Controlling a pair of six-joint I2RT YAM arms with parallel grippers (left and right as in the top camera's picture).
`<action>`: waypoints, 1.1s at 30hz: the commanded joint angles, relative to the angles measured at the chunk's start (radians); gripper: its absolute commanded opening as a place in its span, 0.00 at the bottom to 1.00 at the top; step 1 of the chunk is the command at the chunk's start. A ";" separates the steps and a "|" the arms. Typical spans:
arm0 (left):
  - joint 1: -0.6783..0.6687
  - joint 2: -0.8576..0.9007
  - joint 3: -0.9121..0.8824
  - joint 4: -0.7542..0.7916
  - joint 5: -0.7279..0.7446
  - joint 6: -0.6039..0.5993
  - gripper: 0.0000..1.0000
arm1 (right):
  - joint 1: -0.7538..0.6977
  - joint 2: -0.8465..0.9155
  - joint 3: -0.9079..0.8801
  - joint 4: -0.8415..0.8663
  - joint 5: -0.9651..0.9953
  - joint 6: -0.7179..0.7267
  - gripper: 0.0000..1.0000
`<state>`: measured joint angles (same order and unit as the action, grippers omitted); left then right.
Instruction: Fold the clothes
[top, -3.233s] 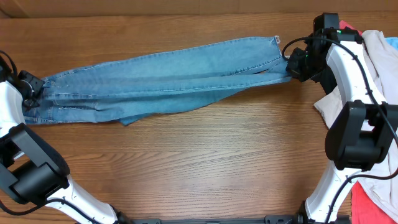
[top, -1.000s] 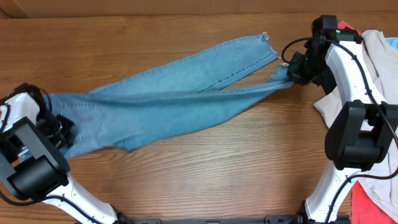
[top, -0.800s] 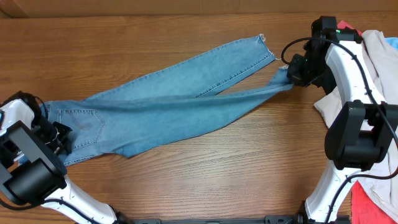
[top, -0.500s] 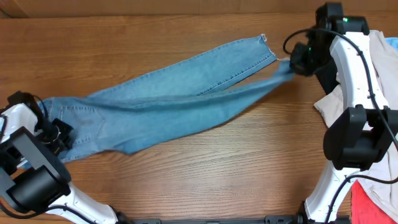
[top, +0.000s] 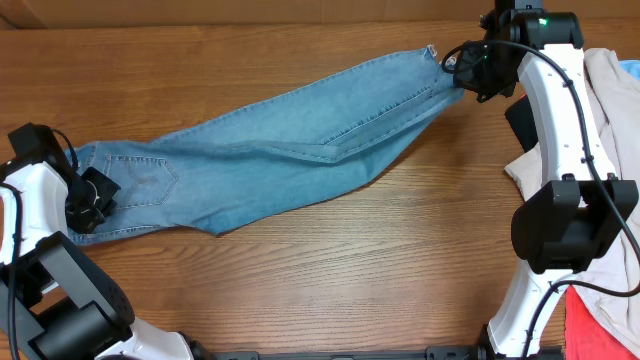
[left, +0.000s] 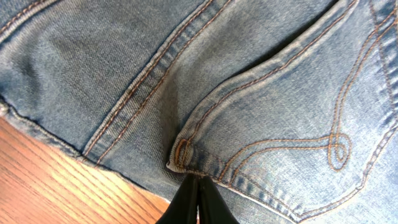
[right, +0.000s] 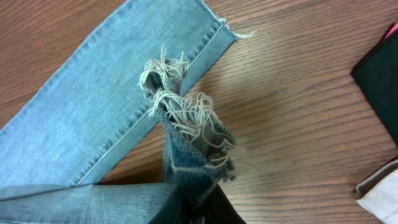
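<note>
The clothes, light blue jeans (top: 270, 150), lie stretched in a diagonal from the left edge to the far right. My left gripper (top: 88, 195) is shut and empty just above their waist end. In the left wrist view its fingertips (left: 198, 186) are pressed together at the denim's edge, next to a stitched back pocket (left: 298, 124). My right gripper (top: 462, 72) is shut on one frayed leg hem (right: 193, 134), lifted a little off the table. The other leg (right: 106, 106) lies flat beside it, with its own frayed hem (top: 430, 55) at the far end.
A beige garment (top: 600, 110) is heaped at the right edge behind the right arm, with a black garment (right: 379, 74) beside it. A red garment (top: 600, 325) sits at the near right corner. Bare wooden table (top: 330, 270) stretches in front of the jeans.
My right gripper has lifted its leg hem higher. The waist end and my left gripper have moved nearer and to the right.
</note>
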<state>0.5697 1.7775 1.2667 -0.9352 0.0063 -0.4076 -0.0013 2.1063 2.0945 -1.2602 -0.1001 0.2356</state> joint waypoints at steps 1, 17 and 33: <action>0.001 -0.027 0.000 0.002 -0.006 0.027 0.04 | -0.005 0.015 0.027 -0.004 0.032 0.011 0.08; -0.001 -0.031 0.005 0.003 0.054 0.069 0.54 | -0.005 0.032 0.026 0.032 0.053 0.004 0.08; -0.001 -0.031 0.005 -0.012 0.035 0.071 0.54 | -0.005 0.222 0.026 0.283 0.010 0.116 0.09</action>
<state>0.5697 1.7767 1.2659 -0.9466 0.0521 -0.3614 -0.0059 2.2929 2.0945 -1.0275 -0.0818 0.2783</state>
